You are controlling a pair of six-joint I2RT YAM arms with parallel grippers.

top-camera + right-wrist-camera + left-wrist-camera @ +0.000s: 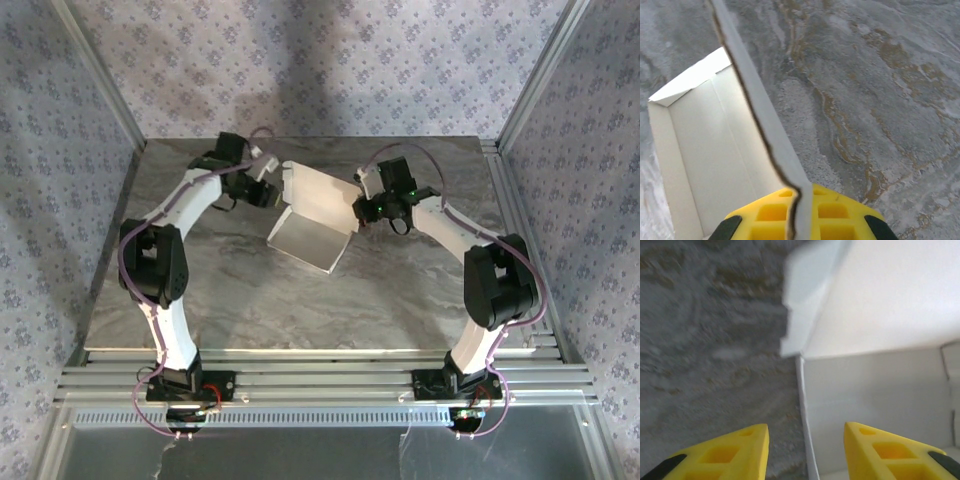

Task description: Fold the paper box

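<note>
**A:** Start big: where does everything sit?

**B:** The desk (250, 310) is a grey slab with marble veining, smooth and flat. The paper box (312, 225) lies on its far middle, between the two arms. It is thin white card, half formed: a shallow tray with one broad panel (890, 295) standing up at the back.

**A:** Which way does it run?

**B:** As far as I can judge, its long side lies across the desk from one arm to the other, skewed a little. So each arm meets one short end, and neither is clearly nearer.

**A:** And the grippers?

**B:** The right gripper (368, 208) is clenched on the right end of the box's standing panel. The wrist view shows the raw card edge running straight down between its yellow pads, so that end is pinned.

**A:** The left one?

**B:** The left gripper (805, 426) is released. Its yellow fingers (730, 450) stand apart with nothing between them, just short of the box's left end. The box lies ahead of it and slightly right, and the wall's crease points almost into the gap.

**A:** So the next move turns on that?

**B:** I think so. The small stepped flap (797, 305) at that corner is bent up but looks loose, and such light card will likely buckle if it is pushed off the crease.
</note>
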